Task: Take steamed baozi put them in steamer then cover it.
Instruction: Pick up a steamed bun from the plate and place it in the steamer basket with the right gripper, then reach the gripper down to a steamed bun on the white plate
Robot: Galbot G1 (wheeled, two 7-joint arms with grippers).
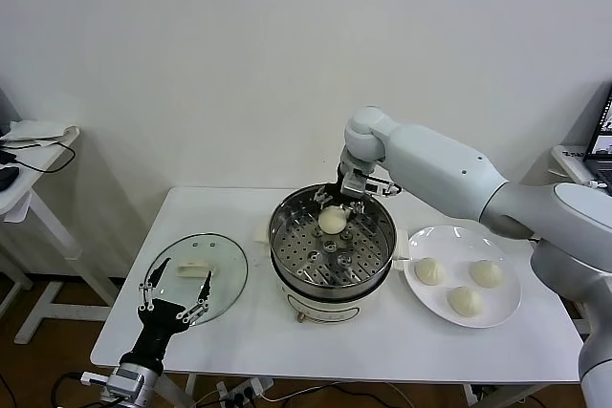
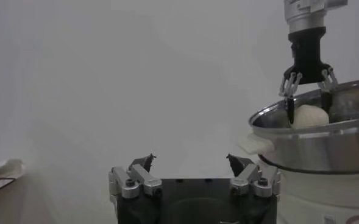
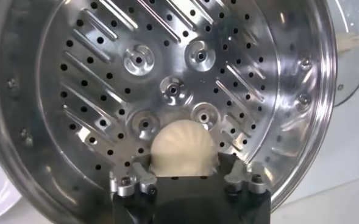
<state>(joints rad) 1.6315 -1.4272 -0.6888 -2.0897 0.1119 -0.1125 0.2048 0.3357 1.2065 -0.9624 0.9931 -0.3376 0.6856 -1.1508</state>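
Observation:
The steamer (image 1: 283, 244) is a shiny steel basket on a cream pot base at the table's middle. My right gripper (image 1: 336, 207) reaches down into its far side, open around one cream-white baozi (image 1: 332, 222) resting on the perforated floor (image 3: 100, 91). In the right wrist view the baozi (image 3: 182, 145) sits between my right gripper's (image 3: 186, 161) fingers. The left wrist view shows the same baozi (image 2: 310, 115) and the steamer's wall (image 2: 313, 149). Three more baozi (image 1: 428, 270) (image 1: 486, 273) (image 1: 466, 301) lie on a white plate (image 1: 463, 236). My left gripper (image 1: 185, 272) is open and empty at the front left.
A round clear glass lid (image 1: 228, 257) with a white handle lies flat on the table at the left, just beyond my left gripper (image 2: 190, 158). The white plate stands right of the steamer. A white wall is behind the table.

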